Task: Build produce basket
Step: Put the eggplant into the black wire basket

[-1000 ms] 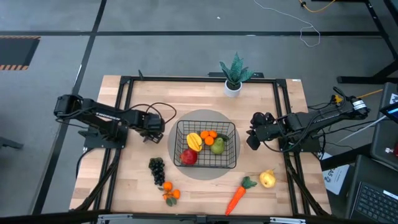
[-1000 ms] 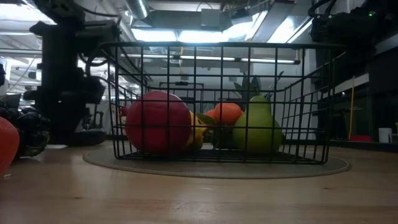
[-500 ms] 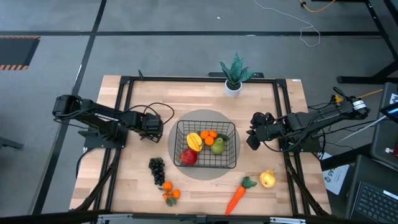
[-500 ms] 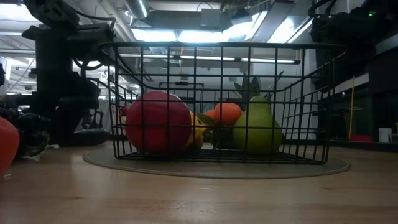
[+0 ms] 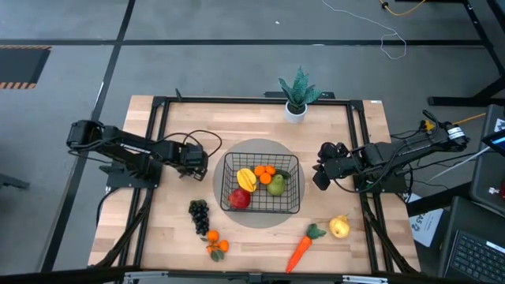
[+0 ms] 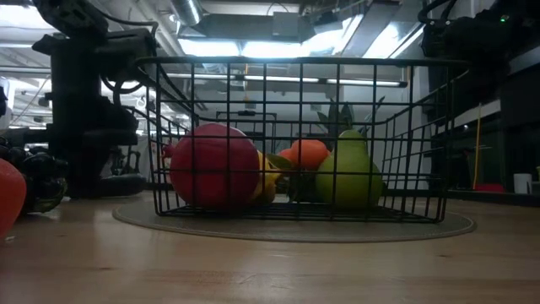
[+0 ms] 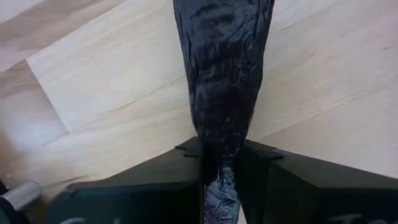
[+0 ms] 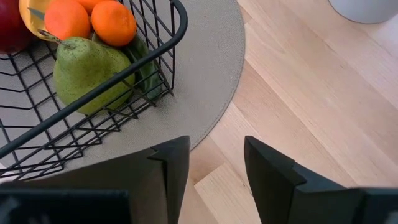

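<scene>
Several fruits lie inside the basket (image 5: 262, 183), which stands on a round grey mat (image 5: 256, 150) in the middle of the table (image 5: 355, 134): a red apple (image 5: 239, 199) at the near left corner, a yellow squash (image 5: 246, 178) behind it, oranges (image 5: 264, 170) at the back, and a green pear (image 5: 275, 185) on the right side. In the low view the apple (image 6: 214, 165) and the pear (image 6: 348, 173) stand out behind the front wires.

Outside the basket, black grapes (image 5: 199, 214) lie on the wood near its front left corner. Two small oranges (image 5: 215, 241) lie just in front of the grapes. A carrot (image 5: 301, 248) lies near the front edge, and a yellow pear (image 5: 339, 227) is just beside it on the right.

The left gripper (image 5: 199, 161) is low over the table, left of the basket and apart from it. Its fingers (image 7: 221, 93) are closed on something dark and crinkled, above bare wood.

The right gripper (image 5: 320, 175) is to the right of the basket, also apart from it. Its jaws stand apart and hold nothing; its wrist view shows the mat's edge and the basket corner with the pear (image 8: 90, 71).

A potted plant (image 5: 297, 95) stands at the far edge of the table.
</scene>
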Controlling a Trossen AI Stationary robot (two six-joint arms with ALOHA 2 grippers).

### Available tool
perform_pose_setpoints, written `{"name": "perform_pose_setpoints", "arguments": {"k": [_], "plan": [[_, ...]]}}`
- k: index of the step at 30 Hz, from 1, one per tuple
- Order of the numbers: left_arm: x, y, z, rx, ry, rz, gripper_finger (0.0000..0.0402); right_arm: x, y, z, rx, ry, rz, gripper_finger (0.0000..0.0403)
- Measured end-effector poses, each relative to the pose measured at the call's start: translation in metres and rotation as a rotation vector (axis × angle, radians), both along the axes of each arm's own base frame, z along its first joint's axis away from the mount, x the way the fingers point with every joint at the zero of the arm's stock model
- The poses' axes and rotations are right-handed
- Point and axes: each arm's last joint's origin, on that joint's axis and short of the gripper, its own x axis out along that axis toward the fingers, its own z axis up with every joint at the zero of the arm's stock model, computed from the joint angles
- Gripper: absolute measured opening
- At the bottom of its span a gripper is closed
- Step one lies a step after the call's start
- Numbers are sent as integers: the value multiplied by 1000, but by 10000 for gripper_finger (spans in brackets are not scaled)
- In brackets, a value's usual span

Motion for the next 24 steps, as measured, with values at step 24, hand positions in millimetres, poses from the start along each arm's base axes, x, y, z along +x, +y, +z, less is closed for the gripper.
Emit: {"name": "perform_pose_setpoints", "arguments": {"k": [24], "plan": [[81, -8, 178, 457, -453, -611, 29, 0, 1, 0, 23, 0, 12, 145]]}}
